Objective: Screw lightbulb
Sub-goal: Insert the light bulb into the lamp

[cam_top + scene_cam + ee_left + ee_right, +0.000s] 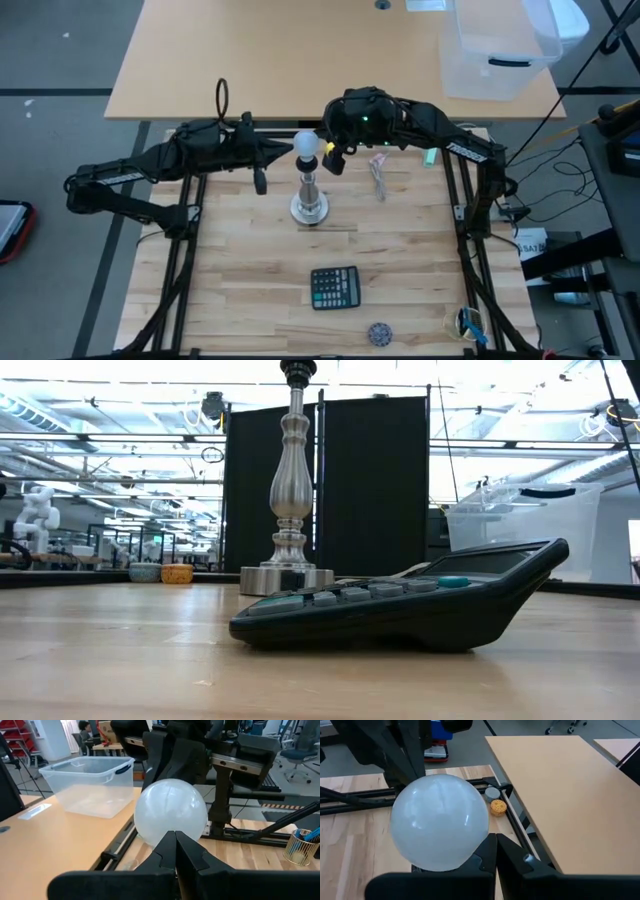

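Seating the lightbulb (306,143) on the stand (310,207) is your step now: it sits at the socket, left gripper (283,150) and right gripper (330,152) flanking it. Each wrist view shows fingertips together against the globe, apparently not clasping. Next you need grip and twist.

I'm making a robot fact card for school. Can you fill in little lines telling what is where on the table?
lightbulb: white globe above the top of the silver lamp stand
left gripper: beside the bulb, on its left in the high view
right gripper: beside the bulb, on its right
fingers: both pairs look shut in the wrist views
calculator: on the wooden table, nearer the front edge than the stand
clear plastic bin: on the tan table behind
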